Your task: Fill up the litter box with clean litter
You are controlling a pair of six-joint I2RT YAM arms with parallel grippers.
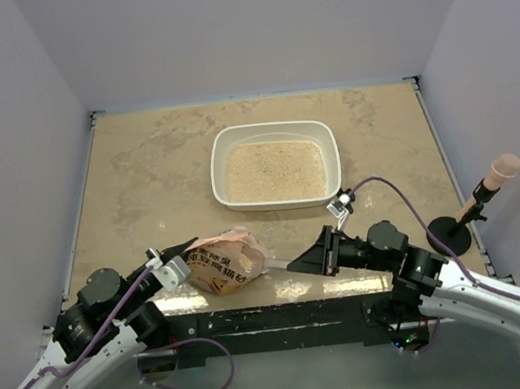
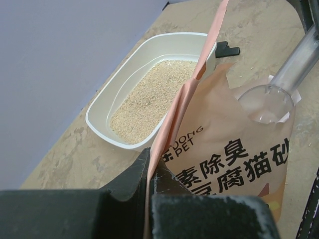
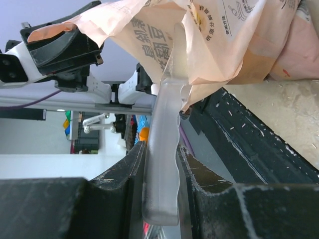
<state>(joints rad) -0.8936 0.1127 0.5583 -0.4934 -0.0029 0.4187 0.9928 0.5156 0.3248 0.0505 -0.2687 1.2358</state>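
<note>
At the near edge of the mottled beige tabletop, a soft orange-pink printed bag slumps between the two arms, its mouth turned toward the right one; the left tool is pinched fully shut on the bag's upper edge, seemingly to hold the mouth lifted and open so that something can reach inside. The right tool is closed part-way on the flat handle of a clear plastic scoop, gripping it from both sides; the scoop's bowl sits just inside the bag's mouth, and whether it carries any granules I cannot tell.

The white, shallow, rectangular plastic litter box stands farther back, near the middle of the tabletop and just behind the bag, with only a small gap between them; that probably means each scoopful need only be carried a short way across. The clean litter, fine pale beige granules, covers the box's floor in an even layer well below the rolled rim; the filling looks partly done.
</note>
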